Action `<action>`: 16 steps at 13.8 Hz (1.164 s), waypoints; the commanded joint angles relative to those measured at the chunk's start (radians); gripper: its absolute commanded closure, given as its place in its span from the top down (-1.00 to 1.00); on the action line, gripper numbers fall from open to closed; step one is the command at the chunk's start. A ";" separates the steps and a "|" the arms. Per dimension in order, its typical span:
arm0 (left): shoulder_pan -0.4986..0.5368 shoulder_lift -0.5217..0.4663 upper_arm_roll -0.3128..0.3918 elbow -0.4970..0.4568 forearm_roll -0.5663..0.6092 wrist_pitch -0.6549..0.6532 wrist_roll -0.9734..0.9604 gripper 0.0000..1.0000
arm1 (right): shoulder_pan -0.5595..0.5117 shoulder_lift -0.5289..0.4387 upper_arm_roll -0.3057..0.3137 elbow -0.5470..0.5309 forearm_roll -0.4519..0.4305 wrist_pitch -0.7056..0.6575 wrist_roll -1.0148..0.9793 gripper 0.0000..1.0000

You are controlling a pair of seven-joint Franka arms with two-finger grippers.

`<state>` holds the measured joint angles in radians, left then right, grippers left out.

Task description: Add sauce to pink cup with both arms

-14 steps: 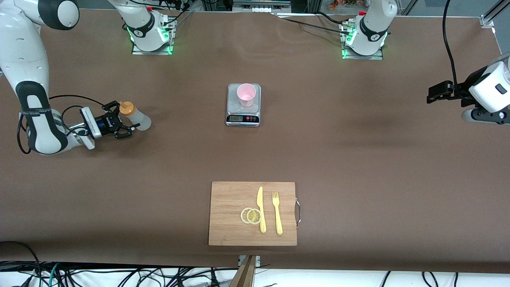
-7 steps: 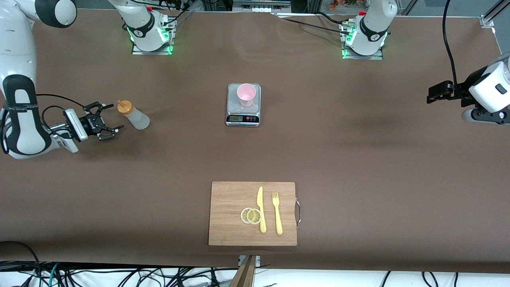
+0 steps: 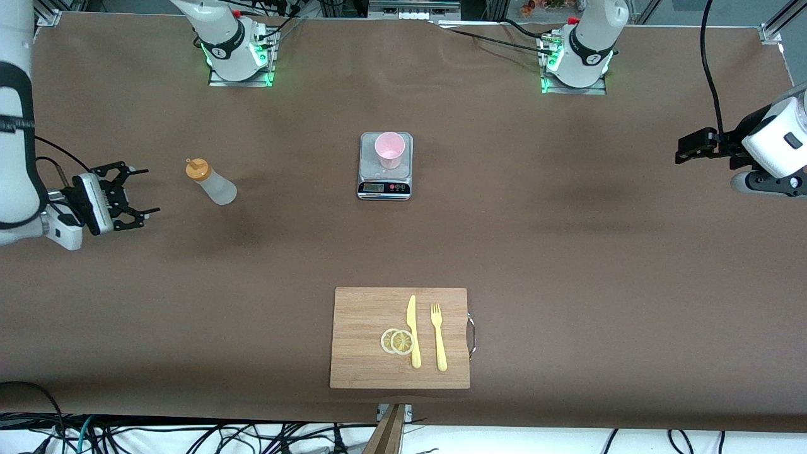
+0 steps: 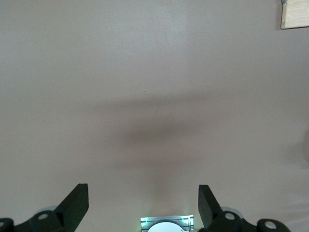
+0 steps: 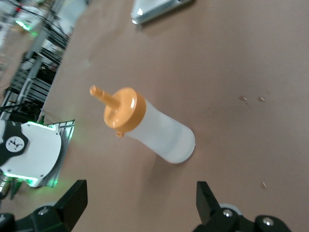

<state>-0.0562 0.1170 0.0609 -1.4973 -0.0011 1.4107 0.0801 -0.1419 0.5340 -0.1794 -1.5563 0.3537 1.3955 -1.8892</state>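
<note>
The sauce bottle point(image 3: 211, 183), frosted white with an orange nozzle cap, stands upright on the brown table toward the right arm's end. In the right wrist view the sauce bottle point(image 5: 155, 129) stands clear of the fingers. My right gripper point(image 3: 151, 190) is open and empty, a short way from the bottle toward the table's end; its jaws point(image 5: 141, 191) hold nothing. The pink cup point(image 3: 389, 149) stands on the silver scale point(image 3: 384, 183) at mid-table. My left gripper point(image 3: 681, 151) waits at the left arm's end, open point(image 4: 142, 191) over bare table.
A wooden cutting board point(image 3: 365, 328) lies near the front edge, bearing two lemon slices point(image 3: 397, 341), a yellow knife point(image 3: 413, 331) and a yellow fork point(image 3: 438, 335). One corner of the board point(image 4: 294, 14) shows in the left wrist view. Both arm bases stand along the table's back edge.
My right gripper has drawn back from around the sauce bottle toward the right arm's end of the table. The bottle stays standing. The left arm has not moved.
</note>
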 commanded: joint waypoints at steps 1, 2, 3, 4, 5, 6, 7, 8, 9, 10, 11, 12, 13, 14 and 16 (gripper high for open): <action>0.007 0.015 -0.007 0.032 0.010 -0.015 0.018 1.00 | 0.037 -0.115 0.006 -0.082 -0.071 0.081 0.166 1.00; 0.007 0.015 -0.007 0.032 0.010 -0.015 0.018 1.00 | 0.051 -0.153 0.008 -0.106 -0.094 0.111 0.235 1.00; 0.007 0.015 -0.007 0.032 0.010 -0.015 0.017 1.00 | 0.070 -0.179 0.009 -0.122 -0.123 0.129 0.310 1.00; 0.007 0.015 -0.007 0.032 0.010 -0.015 0.017 1.00 | 0.082 -0.199 0.021 -0.123 -0.152 0.143 0.379 1.00; 0.007 0.015 -0.007 0.032 0.010 -0.015 0.016 1.00 | 0.085 -0.218 0.046 -0.125 -0.188 0.160 0.450 1.00; 0.007 0.015 -0.007 0.032 0.010 -0.015 0.016 1.00 | 0.091 -0.239 0.064 -0.128 -0.226 0.184 0.517 1.00; 0.007 0.015 -0.007 0.032 0.010 -0.015 0.018 1.00 | 0.108 -0.267 0.075 -0.136 -0.267 0.213 0.600 1.00; 0.007 0.015 -0.007 0.032 0.010 -0.015 0.018 1.00 | 0.114 -0.296 0.098 -0.151 -0.315 0.230 0.693 1.00; 0.007 0.015 -0.007 0.032 0.010 -0.015 0.018 1.00 | 0.117 -0.319 0.125 -0.157 -0.355 0.240 0.791 1.00; 0.007 0.015 -0.007 0.032 0.010 -0.015 0.018 1.00 | 0.128 -0.333 0.141 -0.157 -0.392 0.241 0.891 1.00; 0.007 0.015 -0.007 0.032 0.010 -0.015 0.018 1.00 | 0.140 -0.344 0.146 -0.157 -0.412 0.241 1.001 1.00; 0.007 0.015 -0.007 0.032 0.010 -0.015 0.018 1.00 | 0.160 -0.348 0.146 -0.156 -0.420 0.240 1.101 1.00; 0.007 0.015 -0.007 0.032 0.010 -0.015 0.018 1.00 | 0.165 -0.351 0.146 -0.156 -0.447 0.243 1.195 1.00; 0.007 0.015 -0.007 0.032 0.010 -0.015 0.018 1.00 | 0.171 -0.361 0.146 -0.156 -0.469 0.246 1.284 1.00; 0.007 0.015 -0.007 0.032 0.010 -0.015 0.018 1.00 | 0.192 -0.374 0.146 -0.153 -0.470 0.243 1.459 1.00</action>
<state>-0.0563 0.1171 0.0608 -1.4970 -0.0011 1.4107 0.0802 0.0344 0.2014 -0.0347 -1.6748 -0.0933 1.6211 -0.5823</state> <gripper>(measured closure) 0.000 0.000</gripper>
